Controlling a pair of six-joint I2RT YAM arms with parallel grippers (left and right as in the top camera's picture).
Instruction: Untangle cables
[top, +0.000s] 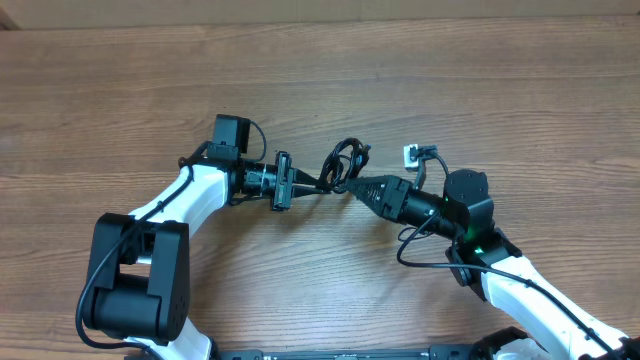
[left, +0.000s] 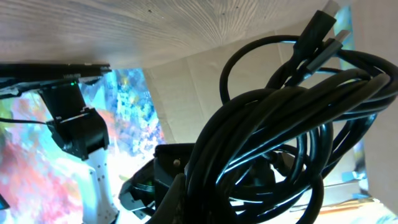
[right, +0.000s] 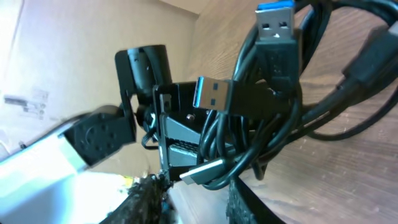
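Note:
The cables (top: 345, 163) are a tangled bundle of thin black cords held just above the middle of the table. My left gripper (top: 320, 185) is shut on the bundle's left side. In the left wrist view the cables (left: 280, 124) fill the right half of the frame and rise out of my left gripper (left: 211, 211), hiding its tips. My right gripper (top: 352, 188) points at the bundle from the right. In the right wrist view it (right: 196, 199) stands open with bare table between its fingers. A silver plug (right: 205, 169) and a cable loop (right: 273, 106) hang just past the tips.
A small white plug (top: 411, 154) on a short black cord is attached to the right arm. Two USB plugs (right: 214, 93) with blue inserts stick out of the bundle. The wooden table (top: 150, 90) extends all around.

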